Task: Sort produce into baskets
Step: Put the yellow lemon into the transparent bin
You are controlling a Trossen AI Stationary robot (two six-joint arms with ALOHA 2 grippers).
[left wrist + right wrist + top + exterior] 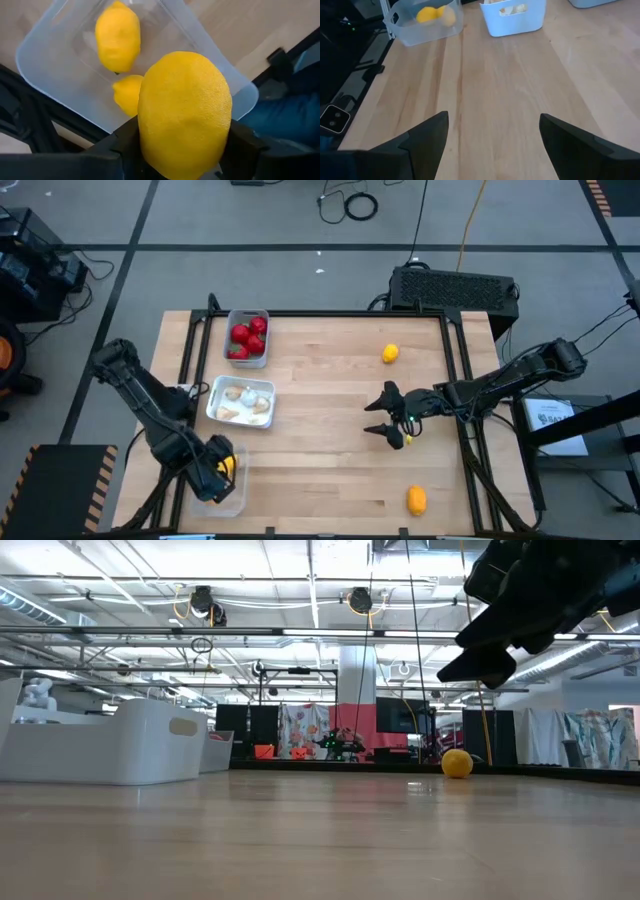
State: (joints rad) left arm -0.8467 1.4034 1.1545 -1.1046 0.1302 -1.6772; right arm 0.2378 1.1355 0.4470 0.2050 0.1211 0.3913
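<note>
My left gripper [216, 464] is at the table's near left corner, opening to let go of a yellow lemon [185, 115] above the clear basket [224, 492]. Two more yellow lemons [117, 37] [127, 92] lie in that basket. My right gripper [384, 412] is open and empty, held above the bare table right of the middle. A yellow lemon [390, 353] lies on the table toward the far edge. An orange one [416, 500] lies near the near edge. Red fruits [248, 338] fill the greyish basket [232, 316]. Garlic bulbs [240, 402] lie in the white basket [213, 409]. My left gripper has the lemon between its two fingers, one finger on each of its opposite sides [145, 135]. The fingers come from above and point down at the basket. The lemon is lifted clear, above the clear basket's inside.
The three baskets stand in a row along the table's left side. The table's middle is bare wood. In the low view the white basket [110, 740] stands at the left and a lemon [457, 762] lies far off. A small yellow patch [408, 440] shows under my right wrist.
</note>
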